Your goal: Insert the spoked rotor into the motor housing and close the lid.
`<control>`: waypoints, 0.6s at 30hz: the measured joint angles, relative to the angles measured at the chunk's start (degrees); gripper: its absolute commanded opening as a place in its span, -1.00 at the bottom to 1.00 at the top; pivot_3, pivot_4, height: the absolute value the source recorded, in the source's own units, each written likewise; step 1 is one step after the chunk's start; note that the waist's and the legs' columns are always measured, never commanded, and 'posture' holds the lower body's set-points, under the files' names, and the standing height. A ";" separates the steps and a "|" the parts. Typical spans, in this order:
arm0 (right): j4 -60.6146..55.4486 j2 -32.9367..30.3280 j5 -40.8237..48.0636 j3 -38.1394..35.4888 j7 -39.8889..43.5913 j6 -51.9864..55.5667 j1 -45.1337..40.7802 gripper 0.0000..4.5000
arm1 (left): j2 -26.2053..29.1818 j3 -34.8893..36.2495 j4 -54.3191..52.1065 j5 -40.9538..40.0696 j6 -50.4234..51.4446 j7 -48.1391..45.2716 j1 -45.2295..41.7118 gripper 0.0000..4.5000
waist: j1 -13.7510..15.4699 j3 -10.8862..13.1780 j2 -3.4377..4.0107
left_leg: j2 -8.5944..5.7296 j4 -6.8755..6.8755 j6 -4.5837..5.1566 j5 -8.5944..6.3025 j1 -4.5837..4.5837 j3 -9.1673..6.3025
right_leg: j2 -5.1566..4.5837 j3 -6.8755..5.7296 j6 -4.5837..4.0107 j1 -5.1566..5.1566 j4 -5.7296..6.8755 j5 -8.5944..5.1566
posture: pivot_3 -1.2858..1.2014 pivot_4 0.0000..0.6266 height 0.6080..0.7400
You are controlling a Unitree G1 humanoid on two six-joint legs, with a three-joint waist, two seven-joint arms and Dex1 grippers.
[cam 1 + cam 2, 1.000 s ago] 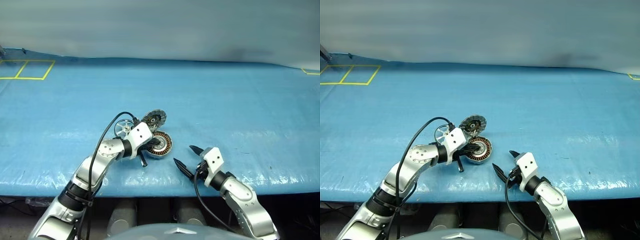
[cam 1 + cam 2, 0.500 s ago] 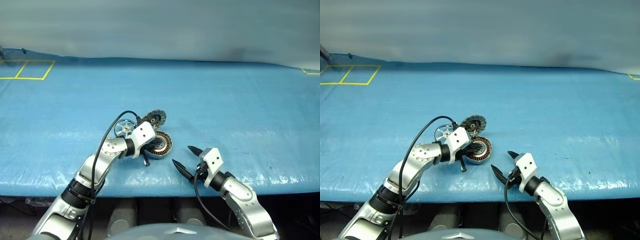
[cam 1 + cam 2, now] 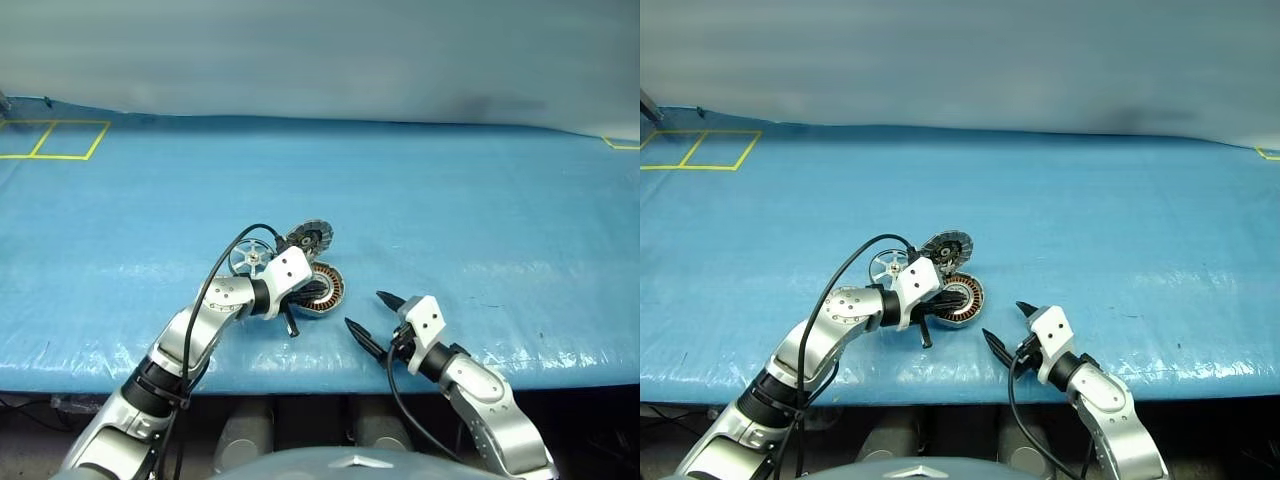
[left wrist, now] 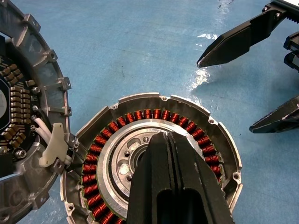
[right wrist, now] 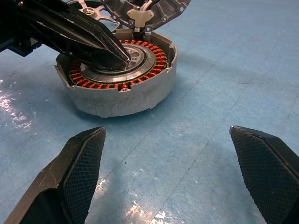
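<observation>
The motor housing (image 3: 327,287) lies open on the blue table, its copper windings (image 4: 145,115) facing up. Its lid (image 3: 308,238) stands tilted at the housing's far edge, ribbed inner face (image 4: 21,105) showing. The spoked rotor (image 3: 247,257) lies flat on the table, just left of the lid. My left gripper (image 4: 169,136) is shut and holds nothing. Its tips (image 5: 125,58) sit at the housing's central hub. My right gripper (image 3: 374,318) hangs open and empty just right of the housing, near the table's front edge, with its fingers (image 5: 79,177) wide apart.
Blue sheeting covers the table (image 3: 480,220). Yellow tape squares (image 3: 55,138) mark the far left corner, and more yellow tape (image 3: 622,145) the far right. A black cable (image 3: 215,275) loops over my left forearm.
</observation>
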 measured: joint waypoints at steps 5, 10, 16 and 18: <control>0.01 0.00 0.00 0.03 0.01 0.00 -0.09 1.00 | -2.16 3.45 -1.73 -4.48 -0.36 -0.54 1.46 -0.98 | 0.05 0.00 0.00 | 0.00 0.00 0.00 0.00 -0.01 -0.01 | 0.00 -0.01 0.00 -0.01 0.00 0.00 | 0.03 -0.52 1.00; 0.04 -0.01 0.00 0.04 0.00 0.00 -0.18 1.00 | -1.19 7.96 -6.52 -9.94 -0.37 -2.18 3.27 -0.98 | -0.19 0.01 0.00 | 0.01 -0.02 0.00 0.00 0.00 0.00 | 0.00 0.00 -0.01 -0.03 0.00 0.00 | 0.03 -0.52 1.00; 0.19 -0.01 0.01 0.05 0.01 -0.01 -0.30 1.00 | 6.15 14.66 -14.19 -16.24 1.94 -4.75 9.63 -0.98 | -0.17 0.01 0.03 | 0.02 -0.03 0.00 0.00 -0.01 0.01 | -0.01 0.01 -0.02 -0.04 -0.01 -0.01 | 0.03 -0.52 1.00; 0.26 -0.01 0.01 0.08 0.04 -0.01 -0.38 1.00 | 7.74 17.01 -15.42 -17.96 2.89 -4.63 11.73 -0.98 | -0.10 0.01 0.03 | 0.02 0.00 0.00 0.00 -0.01 0.00 | -0.01 0.01 -0.02 -0.03 -0.01 -0.01 | 0.03 -0.52 1.00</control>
